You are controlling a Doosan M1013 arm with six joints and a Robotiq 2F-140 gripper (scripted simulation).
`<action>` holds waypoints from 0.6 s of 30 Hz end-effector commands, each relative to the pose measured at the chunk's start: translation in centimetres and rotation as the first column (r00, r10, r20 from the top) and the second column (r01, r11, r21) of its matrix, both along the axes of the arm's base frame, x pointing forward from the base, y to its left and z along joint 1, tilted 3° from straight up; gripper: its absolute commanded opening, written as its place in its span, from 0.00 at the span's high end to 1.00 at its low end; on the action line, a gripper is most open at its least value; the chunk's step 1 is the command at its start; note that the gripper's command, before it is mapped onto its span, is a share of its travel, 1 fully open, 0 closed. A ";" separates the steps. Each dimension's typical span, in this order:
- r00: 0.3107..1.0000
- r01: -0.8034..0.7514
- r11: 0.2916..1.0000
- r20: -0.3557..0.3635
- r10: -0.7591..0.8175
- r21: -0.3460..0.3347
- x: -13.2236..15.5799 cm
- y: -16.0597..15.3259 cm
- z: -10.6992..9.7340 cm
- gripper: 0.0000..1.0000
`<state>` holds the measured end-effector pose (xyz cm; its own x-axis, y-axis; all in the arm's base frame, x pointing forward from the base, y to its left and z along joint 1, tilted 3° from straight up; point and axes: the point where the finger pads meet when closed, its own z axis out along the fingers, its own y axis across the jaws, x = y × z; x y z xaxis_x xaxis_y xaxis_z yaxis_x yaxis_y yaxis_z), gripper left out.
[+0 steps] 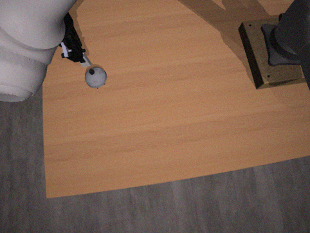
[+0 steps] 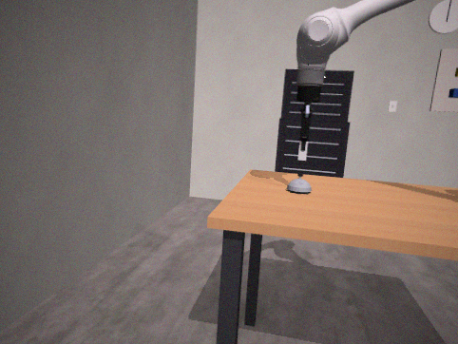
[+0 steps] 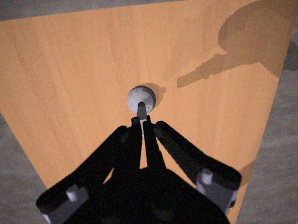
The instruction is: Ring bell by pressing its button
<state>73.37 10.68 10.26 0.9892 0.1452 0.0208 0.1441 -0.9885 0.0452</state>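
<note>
Gripper (image 3: 141,121): fingers fully closed, nothing held, forming single pressing tip; positioned above bell (image 3: 141,98) button, 12 o'clock.

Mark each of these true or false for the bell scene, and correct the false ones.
1. The hand is shut and holds nothing. True.
2. The bell lies tipped on its side. False: it sits upright on the table, its dark button on top.
3. The fingertips are pressed onto the button. False: the exterior view shows a gap above the bell.
4. The bell sits near a table corner. True.
5. The arm's base touches the bell. False: it stands at the far side of the table.
</note>
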 end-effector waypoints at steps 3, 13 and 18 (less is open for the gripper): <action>1.000 0.000 1.000 0.000 0.000 0.000 0.0 -0.2 -0.9 1.00; 1.000 0.000 1.000 0.000 0.000 0.000 0.1 -0.4 -2.5 1.00; 1.000 0.000 1.000 0.000 0.000 0.000 0.1 -0.5 -3.1 1.00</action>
